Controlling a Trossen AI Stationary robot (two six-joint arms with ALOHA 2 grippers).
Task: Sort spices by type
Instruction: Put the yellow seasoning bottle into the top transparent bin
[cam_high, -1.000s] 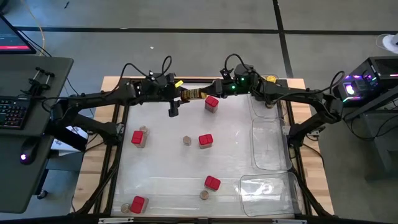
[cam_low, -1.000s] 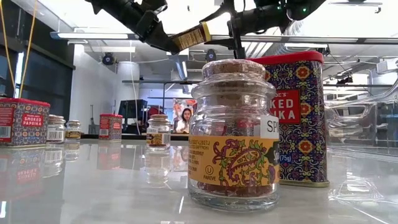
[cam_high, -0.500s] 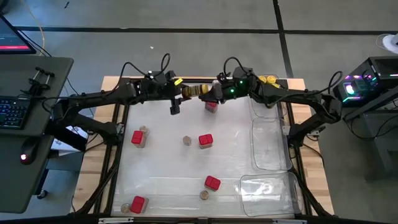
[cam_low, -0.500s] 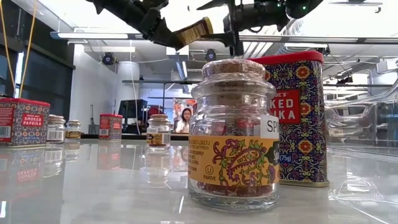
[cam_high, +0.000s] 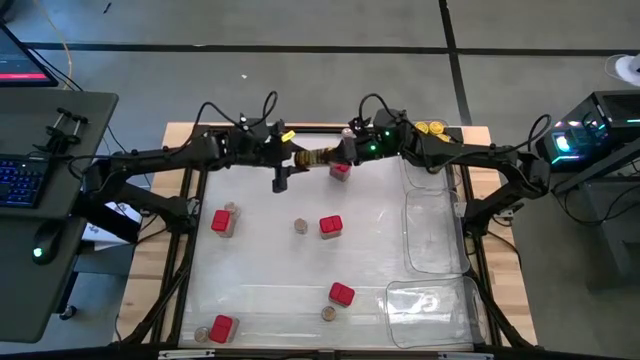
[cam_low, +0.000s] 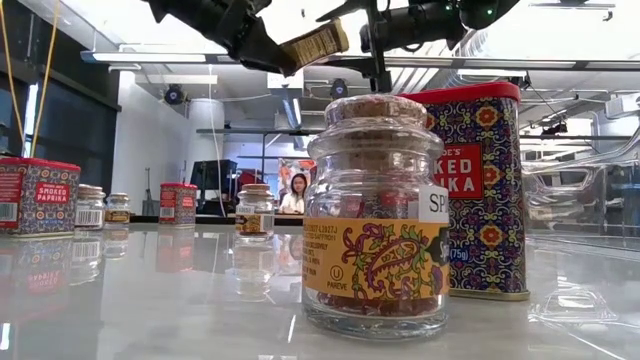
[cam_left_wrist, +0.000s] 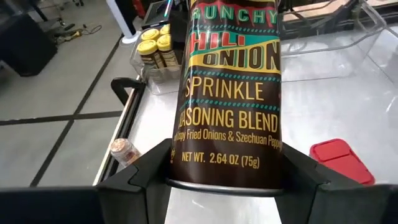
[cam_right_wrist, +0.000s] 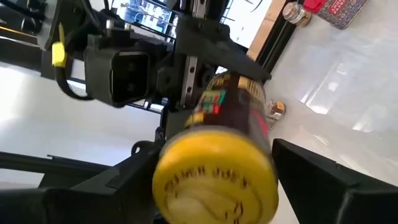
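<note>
Flanking held jar (cam_high: 313, 157): red tin (cam_high: 340, 168), clear tray (cam_high: 432, 215).

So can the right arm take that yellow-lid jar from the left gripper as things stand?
Probably yes. The left gripper holds the yellow-lid jar out in the air by its base, lid end towards the right gripper, whose open fingers flank the lid with nothing between.
</note>
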